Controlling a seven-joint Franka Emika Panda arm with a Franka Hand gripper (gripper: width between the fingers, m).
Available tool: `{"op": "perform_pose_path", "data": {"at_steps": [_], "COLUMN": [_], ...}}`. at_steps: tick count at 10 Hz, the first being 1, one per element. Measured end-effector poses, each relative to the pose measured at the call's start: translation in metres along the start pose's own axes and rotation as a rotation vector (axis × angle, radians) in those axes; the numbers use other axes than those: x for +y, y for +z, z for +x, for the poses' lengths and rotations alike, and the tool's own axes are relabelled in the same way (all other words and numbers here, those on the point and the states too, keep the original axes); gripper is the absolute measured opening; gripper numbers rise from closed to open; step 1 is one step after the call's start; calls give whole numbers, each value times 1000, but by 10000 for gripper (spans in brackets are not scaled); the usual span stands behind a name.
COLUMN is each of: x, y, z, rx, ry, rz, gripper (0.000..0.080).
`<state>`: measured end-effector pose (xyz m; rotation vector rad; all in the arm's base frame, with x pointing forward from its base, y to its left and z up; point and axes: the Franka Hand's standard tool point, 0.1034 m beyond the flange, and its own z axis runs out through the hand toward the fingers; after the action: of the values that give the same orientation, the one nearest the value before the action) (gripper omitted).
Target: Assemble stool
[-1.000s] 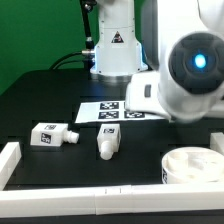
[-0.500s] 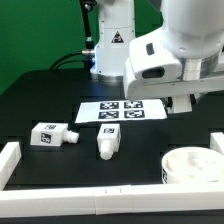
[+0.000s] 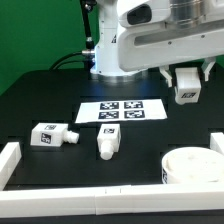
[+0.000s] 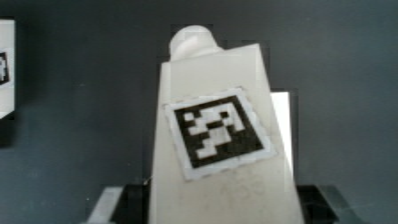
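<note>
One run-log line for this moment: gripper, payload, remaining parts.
gripper: shut on leg, above table | on table: two loose legs, seat disc | none attached

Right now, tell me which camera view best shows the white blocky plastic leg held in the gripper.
The wrist view: the white blocky plastic leg fills the frame, square tag and narrower end clear. The exterior view shows it only small, hanging in the gripper, at that view's right.
</note>
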<state>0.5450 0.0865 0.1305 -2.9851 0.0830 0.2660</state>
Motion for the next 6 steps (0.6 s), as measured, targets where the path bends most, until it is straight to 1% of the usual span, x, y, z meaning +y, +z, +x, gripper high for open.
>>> {"op": "perform_pose_path", "data": {"at_steps": [1, 2, 3, 4, 5, 6], "x": [0, -1, -3, -3, -6, -3], "y": [-2, -3, -11, -21, -32, -32], "z": [6, 10, 30, 43, 49, 54], "rx": [88, 159, 236, 296, 334, 445], "ry": [-2, 5, 48, 58, 54, 53], "rz": [-4, 4, 57, 66, 69, 50], "gripper": [323, 323, 323, 323, 323, 323]}}
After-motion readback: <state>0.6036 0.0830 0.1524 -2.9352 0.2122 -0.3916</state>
